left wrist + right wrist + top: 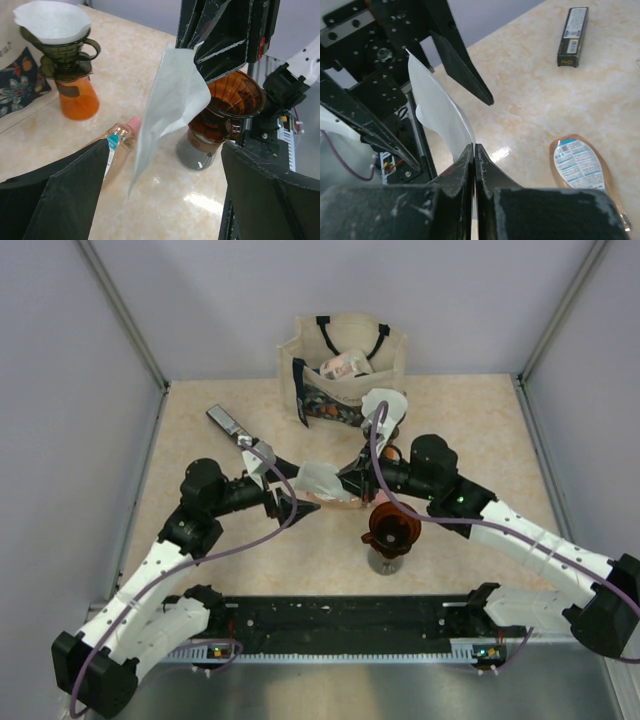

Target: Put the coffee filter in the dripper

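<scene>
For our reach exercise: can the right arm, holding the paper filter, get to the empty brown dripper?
Probably yes. The right gripper is shut on the filter, the brown dripper stands open-topped right beside it, and the left gripper is open, seemingly off the paper.

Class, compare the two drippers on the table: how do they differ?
The dark green dripper holds a white filter; the amber dripper is empty. The green one sits on an orange server, the amber one on a clear glass base. Both stand upright.
</scene>
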Available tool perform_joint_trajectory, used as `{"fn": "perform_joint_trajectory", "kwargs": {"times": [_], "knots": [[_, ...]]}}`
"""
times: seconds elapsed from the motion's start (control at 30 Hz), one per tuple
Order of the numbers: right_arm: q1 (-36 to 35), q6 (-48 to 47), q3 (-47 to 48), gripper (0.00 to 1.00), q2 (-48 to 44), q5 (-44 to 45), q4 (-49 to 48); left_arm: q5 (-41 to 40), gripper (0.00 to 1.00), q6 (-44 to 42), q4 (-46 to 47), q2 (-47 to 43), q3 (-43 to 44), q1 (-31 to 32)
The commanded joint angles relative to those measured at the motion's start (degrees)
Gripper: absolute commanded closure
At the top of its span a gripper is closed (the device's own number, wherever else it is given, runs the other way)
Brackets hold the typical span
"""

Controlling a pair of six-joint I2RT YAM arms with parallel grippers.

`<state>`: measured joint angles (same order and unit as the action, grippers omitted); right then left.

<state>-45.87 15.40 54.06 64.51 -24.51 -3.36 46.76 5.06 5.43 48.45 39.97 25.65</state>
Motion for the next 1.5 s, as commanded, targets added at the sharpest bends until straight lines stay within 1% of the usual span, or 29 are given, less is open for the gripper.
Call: {"fn": "perform_joint_trajectory", "kwargs": {"times": [0.0,0.03,0.07,0.1,0.13,0.17,0.2,0.23,0.3,0.4,0.47,0.53,0.6,0.67,0.73,0.87,1.0,1.13,1.17,1.33,1.47], "knots": [[-0.5,-2.7,4.6,1.00,1.0,10.5,1.2,-10.3,0.01,3.1,-1.1,-4.3,-0.3,0.0],[-1.4,-3.8,5.3,1.00,1.6,16.3,2.5,-12.9,0.01,4.2,-1.8,-5.3,-0.4,0.0],[-2.5,-5.5,6.0,1.00,2.5,21.5,3.2,-18.0,0.01,5.8,-2.8,-6.2,-0.2,0.0],[-4.0,-7.1,6.9,1.00,3.8,28.5,3.2,-22.1,0.01,7.8,-3.9,-6.9,0.1,-0.1],[-6.2,-8.4,7.8,1.00,5.1,35.2,4.9,-26.2,0.01,11.7,-4.8,-7.3,0.7,-0.1],[-7.7,-9.3,9.1,1.00,6.5,40.5,5.4,-30.2,0.01,14.3,-7.6,-7.5,2.0,0.0],[-8.9,-9.7,10.2,1.00,7.9,46.1,5.6,-33.1,0.01,16.6,-10.0,-7.3,3.6,0.1],[-9.8,-9.9,11.4,1.00,9.5,49.2,6.0,-34.8,0.01,18.8,-12.2,-6.8,5.1,0.0],[-11.2,-10.0,13.2,1.00,12.0,54.0,5.8,-35.3,0.01,22.9,-14.0,-4.9,7.3,0.1],[-13.7,-11.3,14.3,1.00,14.5,57.1,3.7,-32.6,0.01,29.1,-11.5,-1.6,9.1,0.1],[-14.9,-11.7,14.4,1.00,15.5,57.6,2.1,-30.6,0.01,31.1,-9.7,0.4,9.7,0.1],[-16.0,-12.5,14.4,1.00,16.0,59.8,0.8,-30.9,0.01,32.7,-8.2,1.8,10.0,0.2],[-16.4,-12.4,14.4,1.00,16.1,60.0,0.1,-30.7,0.01,33.6,-7.1,3.2,9.9,0.1],[-16.4,-11.8,14.1,1.00,15.7,58.7,-0.7,-28.6,0.01,34.3,-6.0,4.7,9.5,0.1],[-16.3,-11.4,13.4,1.00,15.3,56.4,-1.8,-25.8,0.01,34.9,-2.1,6.0,9.2,0.1],[-16.3,-10.7,12.3,1.00,13.8,50.7,-2.1,-15.0,0.03,36.6,5.6,7.8,7.2,0.2],[-16.4,-9.2,10.4,1.00,11.6,47.9,-2.4,-13.0,0.09,37.8,8.6,8.8,6.5,0.2],[-16.4,-7.9,9.2,1.00,9.8,46.0,-3.1,-9.3,0.22,39.9,12.5,9.4,5.4,0.2],[-16.3,-7.8,9.0,1.00,9.2,45.2,-3.1,-9.2,0.24,40.0,12.7,9.4,5.2,0.2],[-16.2,-6.2,7.9,1.00,7.8,41.1,-3.1,-10.3,0.25,38.9,12.4,8.1,4.2,0.1],[-15.8,-5.3,7.9,1.00,7.6,38.8,-2.4,-10.5,0.23,37.3,11.8,6.6,3.8,0.1]]}}
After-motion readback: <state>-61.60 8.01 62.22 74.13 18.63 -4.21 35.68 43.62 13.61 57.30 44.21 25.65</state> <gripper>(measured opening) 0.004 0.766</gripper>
